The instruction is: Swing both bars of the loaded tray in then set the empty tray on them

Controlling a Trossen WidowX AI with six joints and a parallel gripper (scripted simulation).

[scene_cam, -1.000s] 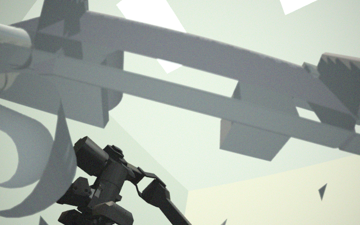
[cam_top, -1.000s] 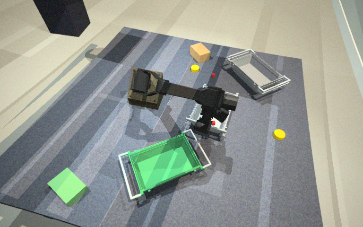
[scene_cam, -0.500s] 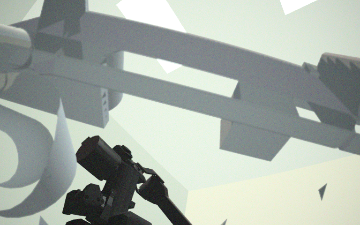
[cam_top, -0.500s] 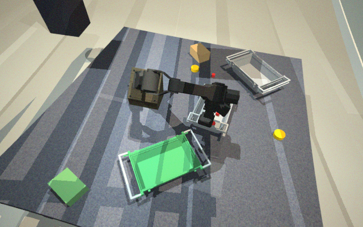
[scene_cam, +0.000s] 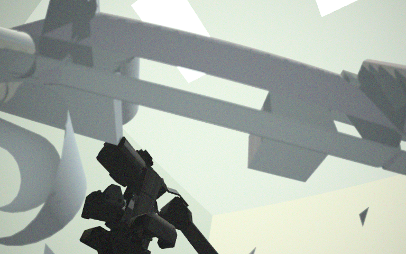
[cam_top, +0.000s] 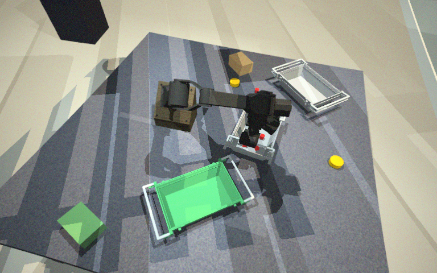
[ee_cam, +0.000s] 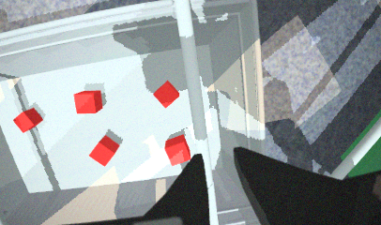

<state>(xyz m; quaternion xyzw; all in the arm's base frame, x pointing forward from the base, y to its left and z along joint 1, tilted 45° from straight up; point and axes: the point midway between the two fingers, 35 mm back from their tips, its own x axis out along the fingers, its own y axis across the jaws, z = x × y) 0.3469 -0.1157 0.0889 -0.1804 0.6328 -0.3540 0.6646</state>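
Observation:
The loaded tray [cam_top: 250, 153] [ee_cam: 255, 94], clear and whitish, holds several small red blocks [cam_top: 262, 136] [ee_cam: 88, 102]. My gripper [cam_top: 248, 144] [ee_cam: 218, 158] is over its near end, fingers slightly apart. A white wire bar [ee_cam: 193, 94] runs between the fingertips, close to the left one, with a gap to the right one, so it is not clamped. In the wrist view this bar crosses above the inside of the tray's end. The arm hides most of the far bar. A clear empty tray [cam_top: 316, 110] stands at the back right. A green empty tray [cam_top: 197, 199] stands in front, bars swung out.
A tan block [cam_top: 240, 63] and a yellow disc [cam_top: 234, 82] are at the back. Another yellow disc [cam_top: 336, 161] lies at the right. A green block [cam_top: 81, 223] is at the front left. A loose red block [cam_top: 256, 90] lies behind the arm. Large grey shapes fill the exterior view.

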